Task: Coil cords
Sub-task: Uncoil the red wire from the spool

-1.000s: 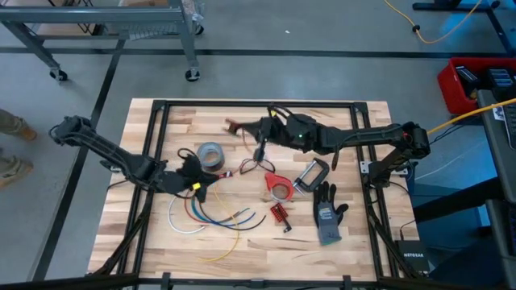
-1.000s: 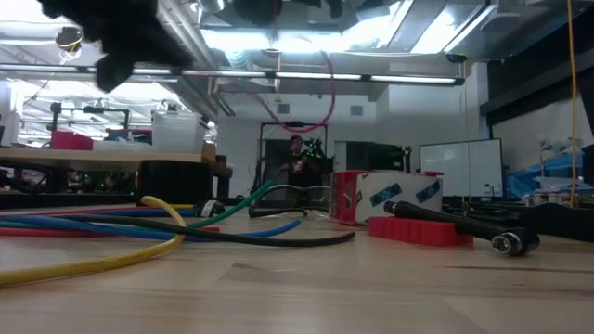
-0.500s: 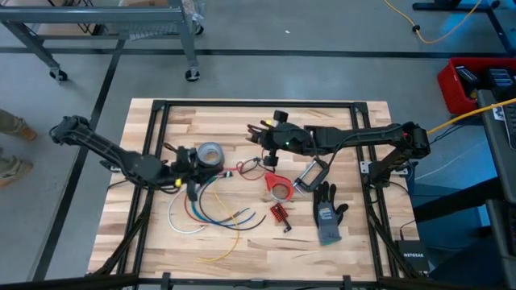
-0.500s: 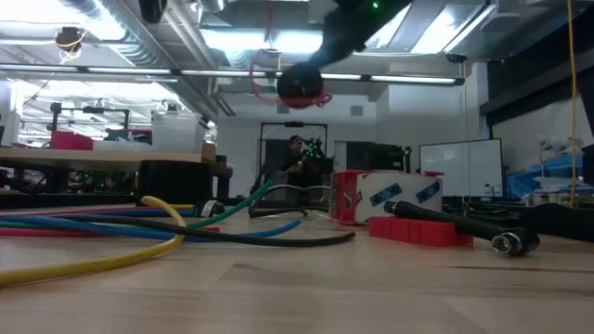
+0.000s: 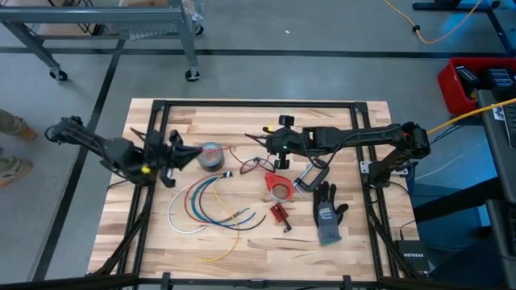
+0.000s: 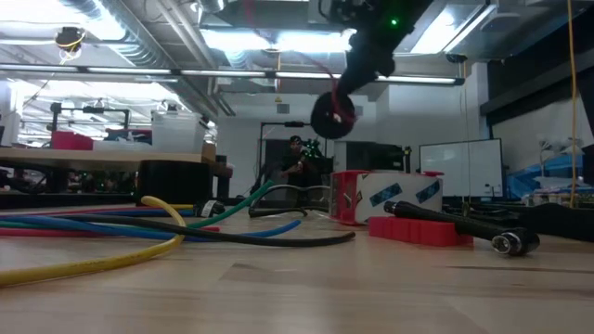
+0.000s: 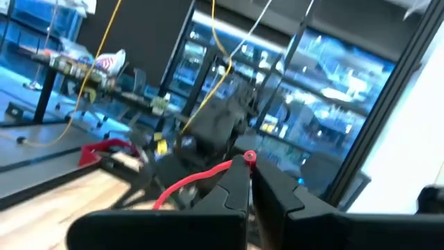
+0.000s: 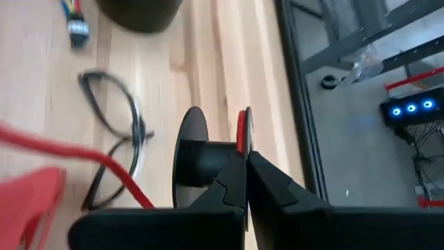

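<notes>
Above the table point(image 5: 161, 242), my left gripper point(image 7: 248, 182) pinches the red cord point(image 7: 191, 182) shut; my right gripper point(image 8: 244, 182), fingers closed, clamps a small spool.

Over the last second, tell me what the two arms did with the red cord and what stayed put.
The left claw, shut on one end of the red cord, swung back toward the table's left edge and drew the cord out. The right claw, shut on a small spool, moved down toward the table. The loose cords, the tape roll, the clamp and the glove lie as before.
</notes>
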